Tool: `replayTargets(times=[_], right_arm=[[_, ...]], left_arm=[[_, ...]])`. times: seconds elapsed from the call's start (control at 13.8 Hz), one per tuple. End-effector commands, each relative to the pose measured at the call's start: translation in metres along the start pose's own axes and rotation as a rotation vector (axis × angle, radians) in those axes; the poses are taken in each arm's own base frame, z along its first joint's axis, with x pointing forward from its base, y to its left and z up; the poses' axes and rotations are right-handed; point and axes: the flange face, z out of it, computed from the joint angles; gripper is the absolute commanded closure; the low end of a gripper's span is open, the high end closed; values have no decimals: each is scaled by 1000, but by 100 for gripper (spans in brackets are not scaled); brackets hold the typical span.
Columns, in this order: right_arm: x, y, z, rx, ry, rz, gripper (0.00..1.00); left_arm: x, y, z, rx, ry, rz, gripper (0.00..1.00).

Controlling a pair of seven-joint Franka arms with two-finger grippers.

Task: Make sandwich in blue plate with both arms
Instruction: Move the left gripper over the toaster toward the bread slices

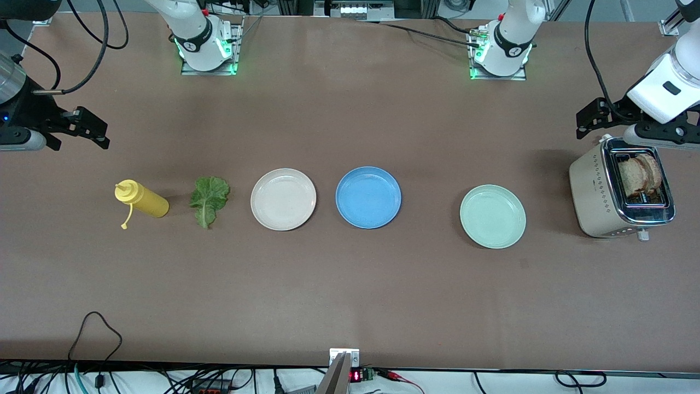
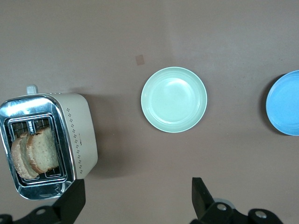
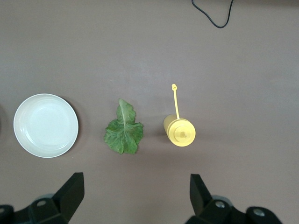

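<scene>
Both tools up in the air, fingers spread, holding nothing.

Left tool point(image 1: 593, 123) hangs over the surface at the left arm's end, just by the toaster point(image 1: 620, 194); in left wrist view its fingers point(image 2: 70, 203) frame bare surface. 2 bread slices point(image 1: 641, 174) stand upright in toaster slot, not yet out. Mint plate point(image 1: 493, 216) lies between toaster & blue plate point(image 1: 368, 197), apart from both.

Right tool point(image 1: 87, 130) hangs over the surface at the right arm's end, w/ mustard bottle point(image 1: 141, 200) & lettuce point(image 1: 209, 200) below it, nearer front camera. Bottle stands w/ cap off, dangling on its strap. Lettuce lies flat on the surface, between bottle & beige plate point(image 1: 283, 198), touching neither.

Blue plate sits mid-surface, between beige & mint plates, nothing on it. It's well apart from both tools: right tool is past beige plate & lettuce, left tool past mint plate. All 3 plates bare.
</scene>
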Motion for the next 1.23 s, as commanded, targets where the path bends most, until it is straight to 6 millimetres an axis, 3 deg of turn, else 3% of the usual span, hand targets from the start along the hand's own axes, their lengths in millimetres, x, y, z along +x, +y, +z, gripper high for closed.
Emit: replayTargets(times=[0.0,0.29,0.8,0.94,1.16], right_arm=[[-4,1,-3,-4,9,11,0],[-4,2,-4,-4,12,13,0],[-4,2,-4,-4,12,13,0],[-5,2,-5,-4,13,13,0],[-5,2,-5,-4,12,13,0]], left_arm=[[1,-3,-1,-20,-6,-12,0],[4,-7,-2,-17,-4,-21,0],[18,-6,25,-18,-52,-25,0],[19,-12,28,-14,-56,-20,0],[18,-39,31,60,-60,-4,0]])
